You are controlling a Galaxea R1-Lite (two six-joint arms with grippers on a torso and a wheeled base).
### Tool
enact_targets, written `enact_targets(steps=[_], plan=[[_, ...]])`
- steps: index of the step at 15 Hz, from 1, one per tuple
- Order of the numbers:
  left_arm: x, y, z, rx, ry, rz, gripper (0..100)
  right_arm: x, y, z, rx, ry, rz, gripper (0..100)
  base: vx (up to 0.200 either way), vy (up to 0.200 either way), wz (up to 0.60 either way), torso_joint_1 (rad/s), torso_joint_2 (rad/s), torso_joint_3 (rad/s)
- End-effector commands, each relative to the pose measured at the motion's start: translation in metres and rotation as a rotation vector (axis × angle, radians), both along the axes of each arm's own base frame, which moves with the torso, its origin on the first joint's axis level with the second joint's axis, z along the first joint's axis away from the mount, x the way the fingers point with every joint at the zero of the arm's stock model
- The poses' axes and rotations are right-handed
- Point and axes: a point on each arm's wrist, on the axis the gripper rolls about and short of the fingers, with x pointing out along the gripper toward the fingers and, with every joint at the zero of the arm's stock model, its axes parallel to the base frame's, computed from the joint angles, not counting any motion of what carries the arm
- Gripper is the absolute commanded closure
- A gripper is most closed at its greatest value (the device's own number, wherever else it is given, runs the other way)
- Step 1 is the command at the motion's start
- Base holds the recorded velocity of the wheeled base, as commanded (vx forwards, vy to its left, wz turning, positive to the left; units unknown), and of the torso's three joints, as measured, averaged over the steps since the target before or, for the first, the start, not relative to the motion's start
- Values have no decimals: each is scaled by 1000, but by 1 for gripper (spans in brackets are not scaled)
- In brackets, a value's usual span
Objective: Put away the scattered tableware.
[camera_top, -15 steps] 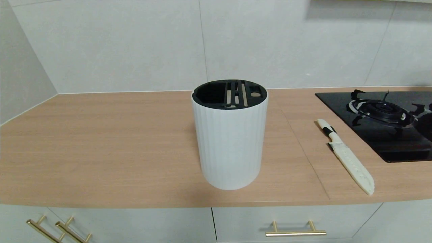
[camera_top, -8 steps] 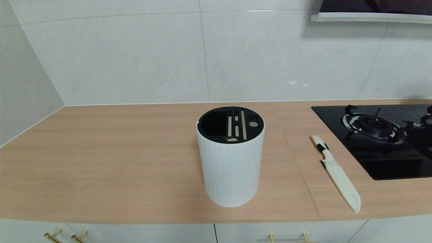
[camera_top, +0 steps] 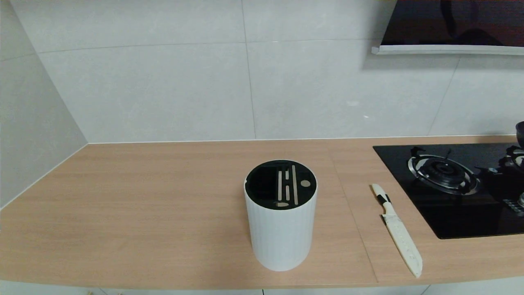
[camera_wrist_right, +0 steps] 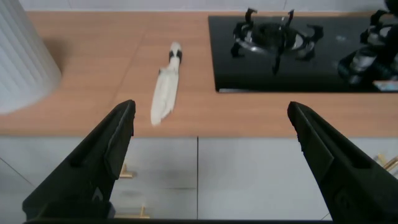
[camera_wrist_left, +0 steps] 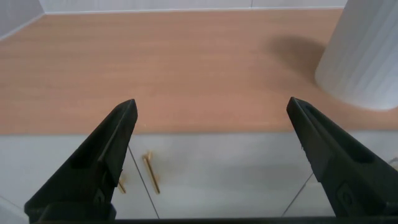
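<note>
We see the left gripper [camera_wrist_left: 211,103] with its two dark fingers spread wide and nothing between them. It hangs in front of the light wooden countertop [camera_wrist_left: 161,68], short of its front edge, with white cabinet doors and a slim brass handle [camera_wrist_left: 151,174] below it. The white ribbed cylindrical knife holder [camera_wrist_left: 367,56] stands ahead of this gripper and off to its right, well apart from the fingers.

The right gripper [camera_wrist_right: 210,106] is likewise wide open and holds nothing. It also hangs before the counter's front edge, above white cabinet fronts. The cream-white kitchen knife with a black band on its handle [camera_wrist_right: 165,93] lies flat on the countertop ahead of this gripper, within the span of its fingers and nearer the left one. Its blade tip points back towards the gripper and its handle points away towards the wall. Gripper and knife are apart — no contact.

Ahead and to the right of the right gripper is the black glass gas hob [camera_wrist_right: 298,56]. The knife lies just beside its left edge. The holder is ahead and to the left of the right gripper, upright, with its black slotted top [camera_top: 281,185] open — in the head view the knife [camera_top: 396,230] lies to its right, between it and the hob.
</note>
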Motion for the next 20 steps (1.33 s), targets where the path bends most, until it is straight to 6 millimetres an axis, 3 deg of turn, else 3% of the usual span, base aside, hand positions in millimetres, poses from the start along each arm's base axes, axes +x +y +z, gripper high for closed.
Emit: enact_targets(steps=[1, 8, 20], plan=[[0, 0, 0, -1, -1, 0, 0, 0, 0, 0, 0, 1, 0, 0, 0, 0, 0, 290, -593, -320], [0, 0, 0, -1, -1, 0, 0, 0, 0, 0, 0, 2, 0, 0, 0, 0, 0, 206, -421, -221], [0, 0, 0, -1, 1, 0, 0, 0, 0, 0, -8, 0, 20, 0, 0, 0, 0, 6, -12, -6]])
